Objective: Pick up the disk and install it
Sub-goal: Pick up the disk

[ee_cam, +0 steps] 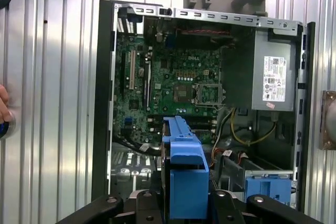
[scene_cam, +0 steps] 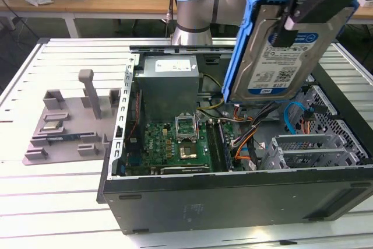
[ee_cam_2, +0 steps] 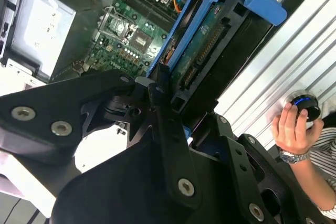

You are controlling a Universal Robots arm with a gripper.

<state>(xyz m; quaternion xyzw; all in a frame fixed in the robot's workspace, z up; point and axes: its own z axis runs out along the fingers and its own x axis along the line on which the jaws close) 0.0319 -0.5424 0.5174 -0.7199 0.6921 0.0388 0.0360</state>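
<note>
You have finished the pick-up and are carrying: your tool (scene_cam: 291, 26) is clamped on the disk (scene_cam: 278, 56), a flat silver hard drive in a blue plastic frame. It hangs tilted in the air over the open black computer case (scene_cam: 233, 205) on the slatted metal desk (scene_cam: 58, 202). In my judgement, seating it calls for lining its frame up with the grey metal drive cage (scene_cam: 306, 150).

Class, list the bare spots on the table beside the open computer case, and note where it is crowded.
Free: the table at the exterior view's left, around the grey stand, and the strip nearest the camera, before the case. Crowded: inside the case, under the disk.
</note>
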